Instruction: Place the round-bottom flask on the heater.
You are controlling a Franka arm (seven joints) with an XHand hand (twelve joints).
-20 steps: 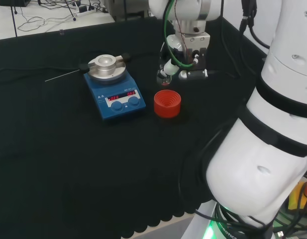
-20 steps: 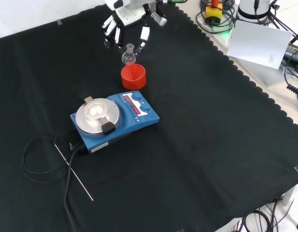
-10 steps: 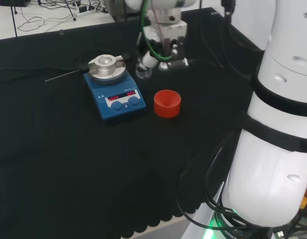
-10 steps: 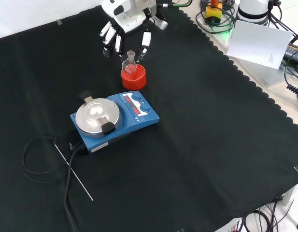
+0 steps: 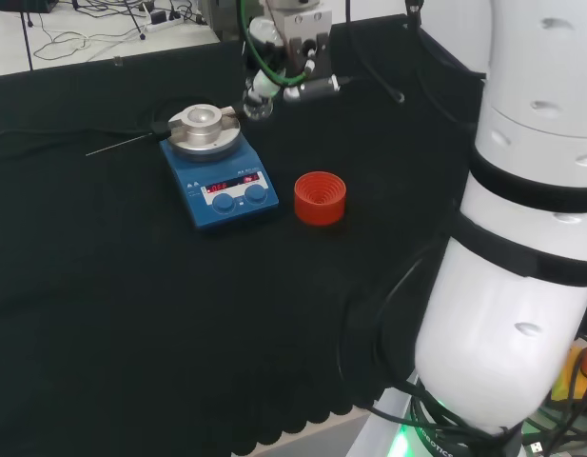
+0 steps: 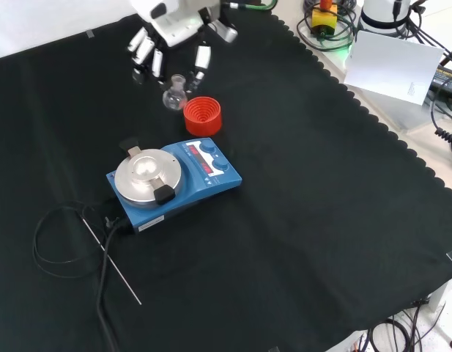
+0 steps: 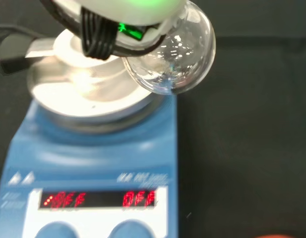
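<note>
While the robot hand point(image 6: 171, 33) pinches its neck, the round glass flask point(image 6: 174, 94) hangs in the air.
It is just beside the silver top of the blue heater point(image 6: 174, 182), and the red ring stand point(image 6: 202, 116) sits bare on the desk point(image 6: 321, 220).

In the front view, the ribbed stand point(image 6: 202, 116) is sitting just behind the heater point(image 6: 174, 182), the flask point(image 6: 174, 94) is hanging just left of the stand under the hand point(image 6: 171, 29), and a thin rod point(image 6: 112, 265) is lying on the cloth point(image 6: 321, 220) left of the heater
</note>
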